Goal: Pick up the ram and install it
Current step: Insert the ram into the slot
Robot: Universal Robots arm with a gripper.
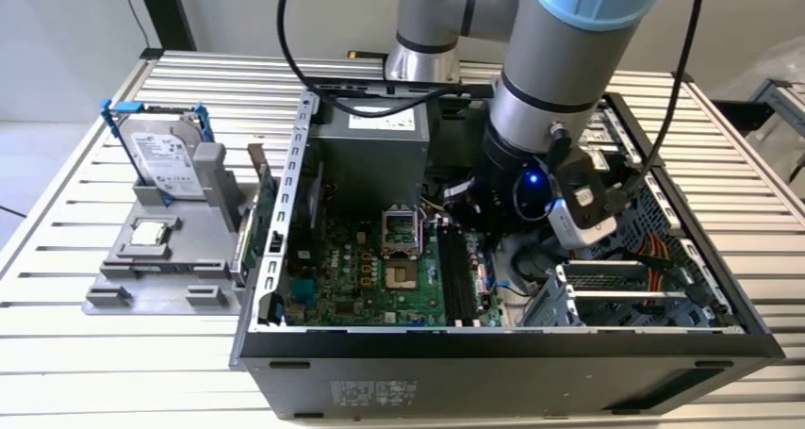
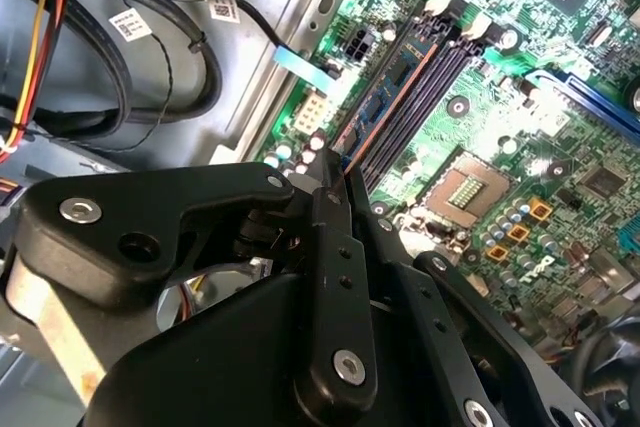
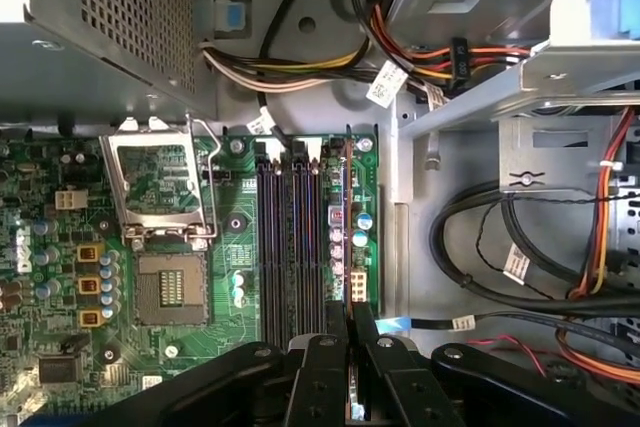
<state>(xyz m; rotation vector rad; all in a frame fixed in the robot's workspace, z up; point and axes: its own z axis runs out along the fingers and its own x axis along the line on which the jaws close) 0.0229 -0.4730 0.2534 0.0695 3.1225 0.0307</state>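
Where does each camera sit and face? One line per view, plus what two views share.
Exterior view: off the arm, raised, looking down into the open computer case; the arm reaches in.
First wrist view: on the wrist, facing the motherboard squarely, gripper in front.
Second wrist view: on the wrist, facing the motherboard obliquely past the gripper.
Shared: both wrist views show the gripper shut on the ram.

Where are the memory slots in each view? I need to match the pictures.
Exterior view: the memory slots are dark strips on the motherboard, at the exterior view's left of the arm's wrist.
Second wrist view: the slots run away from the claw.
First wrist view: parallel dark strips lie beside the ram, on which the claw is shut.
Shared landmark: the open processor socket beside the slots.
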